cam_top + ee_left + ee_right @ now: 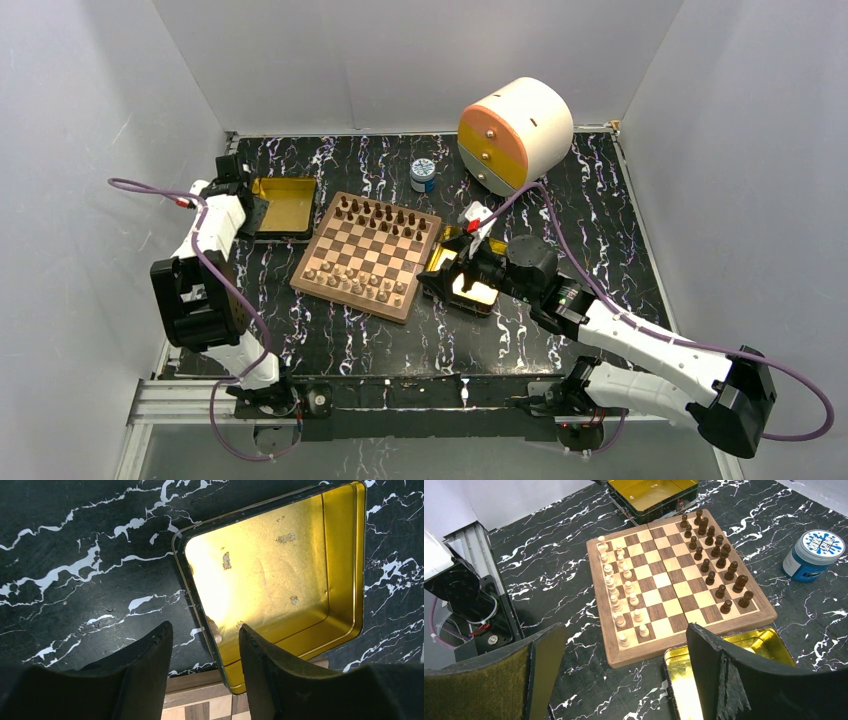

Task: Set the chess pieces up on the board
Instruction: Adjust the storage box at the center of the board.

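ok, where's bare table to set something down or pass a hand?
Widest free patch: the table strip between the board and the arm bases. Also free: between the drum and the right arm. The board's middle rows are bare. Crowded: left gripper at the left tray, right gripper over the right tray.
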`<state>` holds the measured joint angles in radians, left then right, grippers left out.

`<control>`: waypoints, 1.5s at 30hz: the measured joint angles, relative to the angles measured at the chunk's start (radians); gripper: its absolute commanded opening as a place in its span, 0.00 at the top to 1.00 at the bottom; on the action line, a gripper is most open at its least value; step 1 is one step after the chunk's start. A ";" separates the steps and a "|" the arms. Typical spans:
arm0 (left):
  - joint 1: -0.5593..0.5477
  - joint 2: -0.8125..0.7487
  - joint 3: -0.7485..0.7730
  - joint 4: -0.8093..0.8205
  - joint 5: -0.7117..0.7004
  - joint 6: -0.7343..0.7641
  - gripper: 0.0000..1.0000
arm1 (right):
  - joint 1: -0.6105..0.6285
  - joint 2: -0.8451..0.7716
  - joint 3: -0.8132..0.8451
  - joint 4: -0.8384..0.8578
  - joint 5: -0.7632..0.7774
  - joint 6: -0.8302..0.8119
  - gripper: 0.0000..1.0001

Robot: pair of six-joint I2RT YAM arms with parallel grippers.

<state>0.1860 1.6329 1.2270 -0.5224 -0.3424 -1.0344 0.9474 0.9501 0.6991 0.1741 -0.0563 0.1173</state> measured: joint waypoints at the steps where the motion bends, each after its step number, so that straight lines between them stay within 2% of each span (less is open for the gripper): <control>1: 0.000 0.002 -0.002 0.003 0.005 -0.012 0.52 | 0.000 0.000 0.000 0.000 0.000 0.002 0.01; 9: -0.020 0.058 -0.008 0.002 0.018 -0.101 0.51 | 0.000 0.009 0.000 0.000 0.000 0.011 0.01; 13: -0.025 0.088 -0.009 -0.001 0.018 -0.119 0.54 | 0.000 0.014 0.000 0.000 0.000 0.010 0.01; 20: -0.025 0.099 -0.011 -0.008 0.013 -0.154 0.64 | 0.000 0.014 0.000 0.000 0.000 0.010 0.01; 30: -0.026 0.154 -0.008 -0.004 -0.026 -0.174 0.84 | 0.000 0.014 0.000 0.000 0.000 0.010 0.01; 34: -0.026 0.167 0.000 -0.013 -0.045 -0.169 0.88 | 0.000 0.014 0.000 0.000 0.000 0.010 0.01; 38: -0.026 0.177 0.033 -0.040 -0.083 -0.151 0.91 | 0.000 0.014 0.000 0.000 0.001 0.010 0.01; 41: -0.026 0.180 0.075 -0.056 -0.120 -0.118 1.00 | 0.000 0.014 0.000 0.000 0.002 0.009 0.01; 45: -0.026 0.201 0.143 -0.084 -0.174 -0.057 1.00 | 0.000 0.014 0.000 0.000 0.005 0.009 0.01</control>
<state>0.1596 1.8336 1.3705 -0.6067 -0.5167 -1.0916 0.9474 0.9638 0.6991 0.1745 -0.0517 0.1261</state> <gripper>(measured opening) 0.026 0.984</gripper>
